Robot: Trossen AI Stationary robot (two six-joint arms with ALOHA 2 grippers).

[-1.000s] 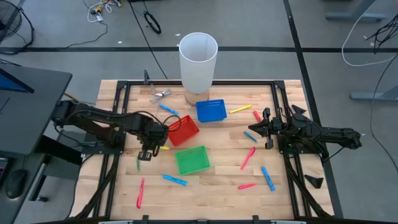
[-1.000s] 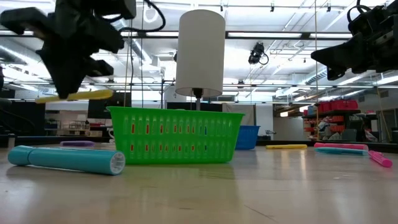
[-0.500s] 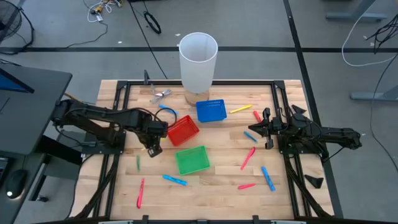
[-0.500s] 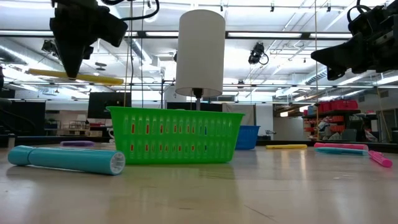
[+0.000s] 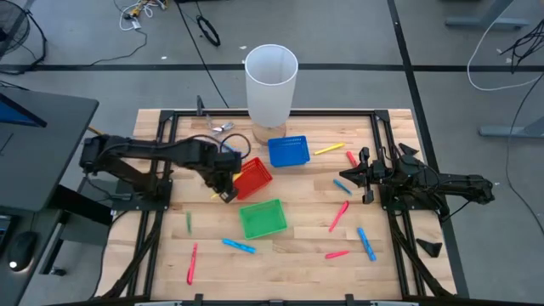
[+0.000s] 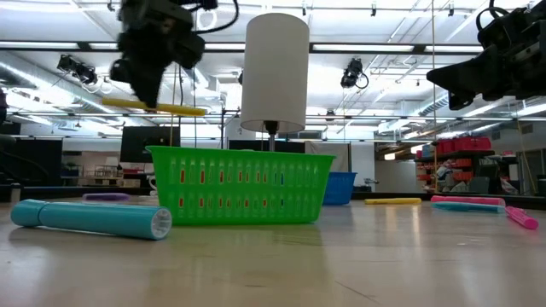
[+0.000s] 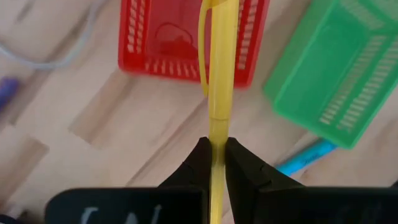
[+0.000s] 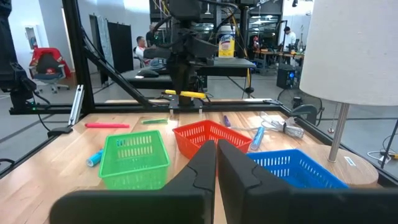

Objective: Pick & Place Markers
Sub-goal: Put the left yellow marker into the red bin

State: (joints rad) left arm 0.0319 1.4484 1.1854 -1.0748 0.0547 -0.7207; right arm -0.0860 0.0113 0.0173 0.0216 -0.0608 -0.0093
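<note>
Overhead, left claw (image 5: 224, 190) pinches yellow marker (image 7: 219, 68) above wooden table (image 5: 297, 246).

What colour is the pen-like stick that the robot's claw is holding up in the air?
Yellow. The marker in the left gripper shows best in the left wrist view, hanging over the red basket.

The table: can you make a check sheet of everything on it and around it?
Surface: wooden table inside a black frame.
Job's things: one yellow marker held in the air; pink, blue, green and yellow markers lie scattered.
Clutter: red basket, blue basket, green basket, white lamp, small metal clip.
Tools: left tool shut on the yellow marker beside the red basket; right tool shut, empty, waiting at the table's right.
Cables: several on the floor beyond the table.
Surroundings: workshop with people far behind.
</note>
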